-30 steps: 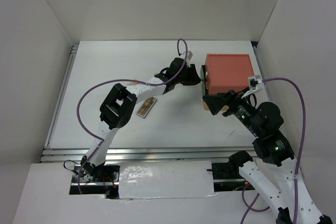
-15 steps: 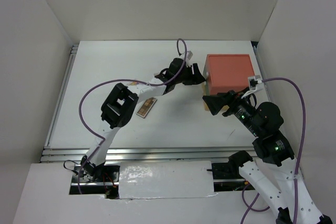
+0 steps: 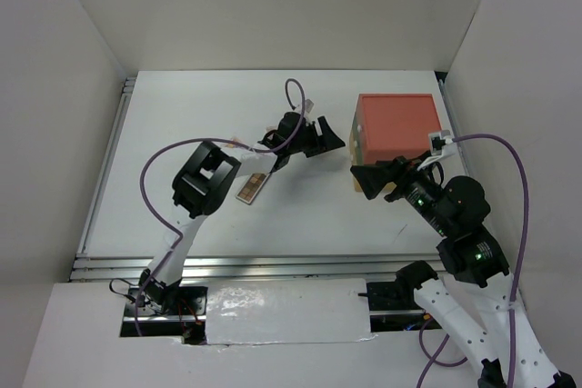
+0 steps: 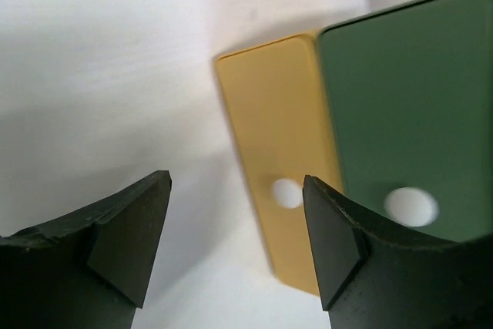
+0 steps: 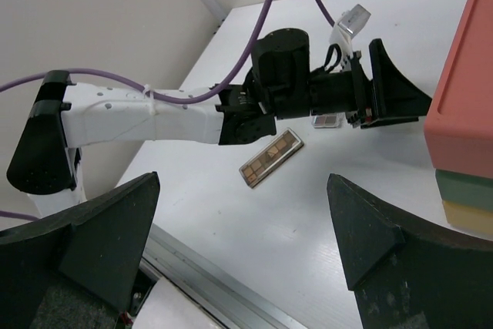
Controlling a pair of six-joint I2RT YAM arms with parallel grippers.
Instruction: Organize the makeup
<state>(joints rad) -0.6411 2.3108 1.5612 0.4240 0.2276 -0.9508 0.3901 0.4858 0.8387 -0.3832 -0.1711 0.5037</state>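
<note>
A long eyeshadow palette [image 3: 254,186] with brown shades lies on the white table, also in the right wrist view [image 5: 268,157]. A smaller palette [image 5: 327,120] lies beside the left arm, mostly hidden from above. My left gripper [image 3: 332,138] is open and empty, a short way left of the drawer box [image 3: 397,126]. In its own view [image 4: 239,244] it faces the yellow drawer front [image 4: 277,152] and the green drawer front [image 4: 400,105]. My right gripper [image 3: 362,181] is open and empty at the box's near left corner, above the table [image 5: 243,244]. No compacts or tubes show.
The drawer box, red on top with green [image 5: 466,189] and yellow [image 5: 471,217] drawers below, stands at the back right. White walls enclose the table. A metal rail [image 3: 227,265] runs along the near edge.
My left gripper first edged right towards the box, then drew back to the left, away from it. The right arm and the palettes have not moved.
</note>
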